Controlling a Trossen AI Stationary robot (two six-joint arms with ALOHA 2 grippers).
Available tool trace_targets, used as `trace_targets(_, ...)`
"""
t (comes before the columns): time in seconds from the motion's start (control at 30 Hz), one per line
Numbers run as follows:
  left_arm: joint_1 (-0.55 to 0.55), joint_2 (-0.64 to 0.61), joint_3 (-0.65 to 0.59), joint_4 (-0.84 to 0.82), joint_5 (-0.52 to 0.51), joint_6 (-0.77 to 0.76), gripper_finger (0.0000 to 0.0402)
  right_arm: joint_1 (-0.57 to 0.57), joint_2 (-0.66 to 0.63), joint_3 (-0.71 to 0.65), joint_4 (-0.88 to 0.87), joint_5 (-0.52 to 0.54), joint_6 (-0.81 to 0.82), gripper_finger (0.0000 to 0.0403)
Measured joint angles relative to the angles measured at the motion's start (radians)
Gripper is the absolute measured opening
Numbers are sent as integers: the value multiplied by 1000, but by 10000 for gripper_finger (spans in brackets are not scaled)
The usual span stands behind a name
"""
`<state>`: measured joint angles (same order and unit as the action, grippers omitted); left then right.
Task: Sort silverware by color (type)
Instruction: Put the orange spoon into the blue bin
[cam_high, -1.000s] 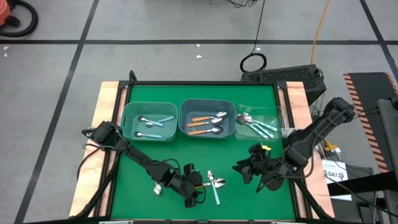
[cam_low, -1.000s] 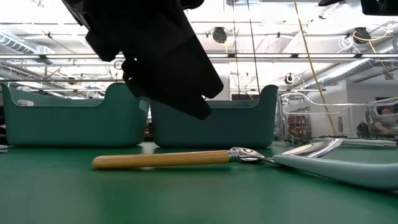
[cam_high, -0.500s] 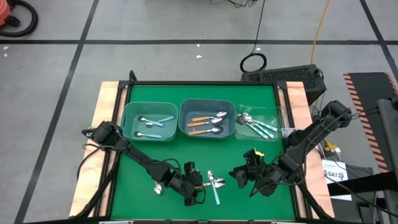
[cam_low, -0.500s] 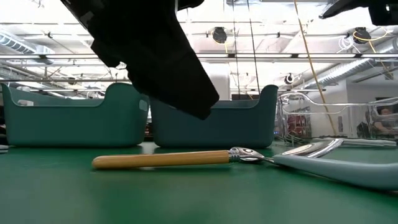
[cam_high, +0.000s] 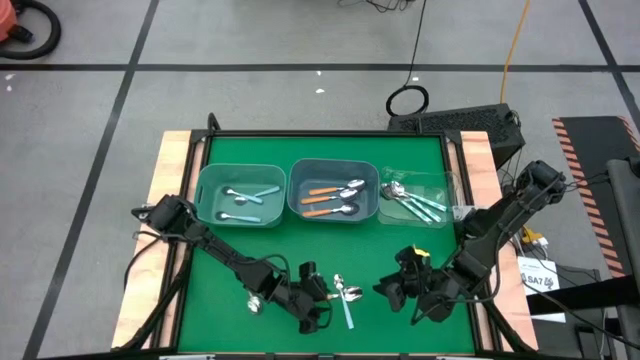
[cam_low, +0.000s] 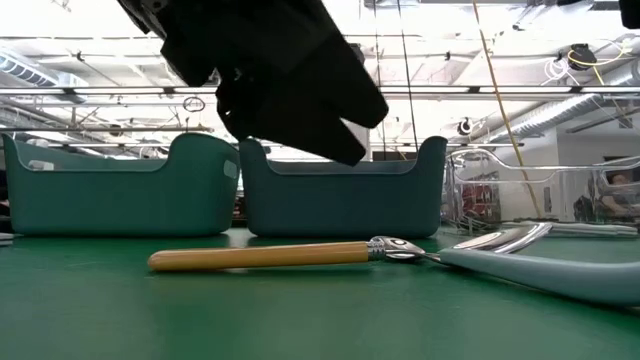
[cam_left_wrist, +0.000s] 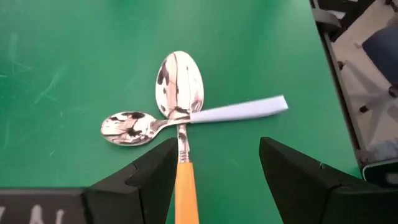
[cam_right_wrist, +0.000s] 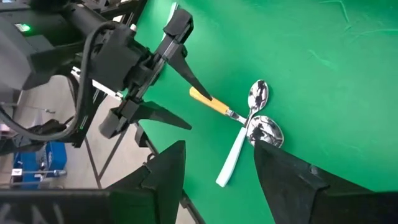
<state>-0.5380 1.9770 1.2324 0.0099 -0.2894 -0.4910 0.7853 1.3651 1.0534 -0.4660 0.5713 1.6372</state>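
Observation:
Two spoons lie crossed on the green mat near its near edge. An orange-handled spoon (cam_left_wrist: 179, 87) (cam_high: 352, 294) rests with its neck under the neck of a light-blue-handled one (cam_left_wrist: 239, 111) (cam_high: 346, 312). My left gripper (cam_left_wrist: 217, 144) (cam_high: 318, 297) hangs open above the orange handle (cam_low: 260, 257), fingers either side and clear of it. My right gripper (cam_right_wrist: 219, 146) (cam_high: 392, 292) is open just right of the pair, well above the mat. Other spoons lie in three bins at the far side.
The left bin (cam_high: 240, 195) holds light blue spoons, the middle bin (cam_high: 333, 190) orange ones, and the clear right bin (cam_high: 415, 198) teal-green ones. Wooden table edges flank the mat. Bare mat lies between the bins and the two spoons.
My right gripper has moved toward the near edge, closer to the crossed spoons. My left gripper has shifted a little toward the right over the orange handle. Both spoons have stayed put.

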Motion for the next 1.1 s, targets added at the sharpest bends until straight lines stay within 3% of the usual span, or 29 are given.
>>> trace_targets(0.3, 6, 57, -4, -90, -19, -60, 232, 1, 45, 0, 11, 7, -34, 185)
trace_targets(0.47, 0, 61, 1, -28, -28, -87, 226, 0, 108, 0, 86, 3, -25, 185)
trace_targets(0.87, 10, 98, 0, -25, -23, -38, 151, 5, 236, 0, 357, 1, -4, 185)
trace_targets(1.1, 12, 123, 2, -12, -31, -31, 102, 28, 240, 5, 381, 1, 11, 185)
